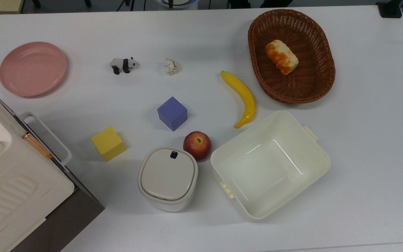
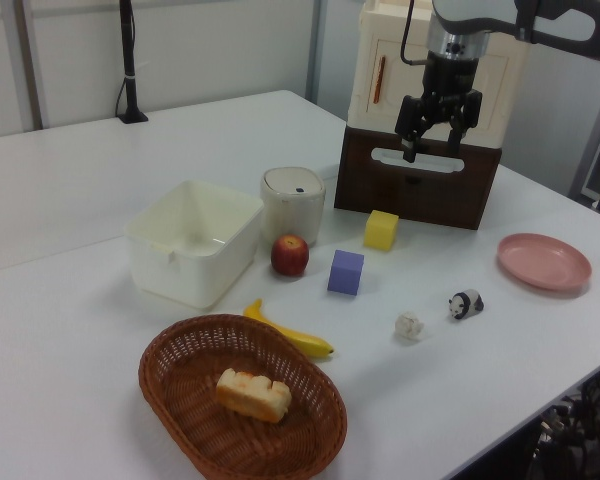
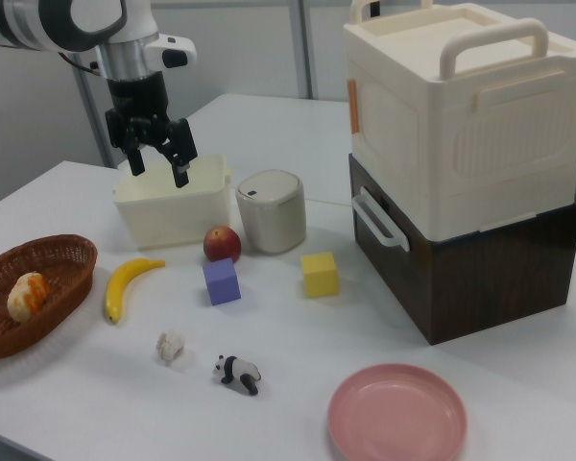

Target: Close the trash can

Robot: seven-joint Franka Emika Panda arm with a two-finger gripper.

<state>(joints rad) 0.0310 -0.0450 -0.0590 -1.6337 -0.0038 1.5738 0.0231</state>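
One table (image 1: 201, 31): white, everything is laid out on it, listed here from the top view's left to its right.
Appliance (image 1: 12, 189): big cream box with a handle on a dark base, seen at the lower left of the top view.
Plate (image 1: 33, 68): pink, found at the upper left, with nothing on it.
Yellow cube (image 1: 108, 143): placed left of centre, just up-left of the trash can.
Panda (image 1: 124, 64): tiny figure, upper middle, with a crumpled paper ball (image 1: 170, 66) to its right.
Trash can (image 1: 168, 178): small white bin at lower centre of the top view, lid seen lying flat and shut, black button toward the apple.
Purple cube (image 1: 172, 113): sat dead centre, above the bin.
Apple (image 1: 197, 145): red, tucked just beside the bin's upper right corner.
Banana (image 1: 243, 98): laid right of centre.
Tub (image 1: 269, 164): cream, nothing inside, right of the bin.
Basket (image 1: 324, 70): brown wicker, upper right, a bread roll (image 1: 281, 56) held in it.
Gripper (image 2: 437, 131): hung up in the air at the left view's upper right, well clear of the bin; fingers spread apart, nothing grasped.
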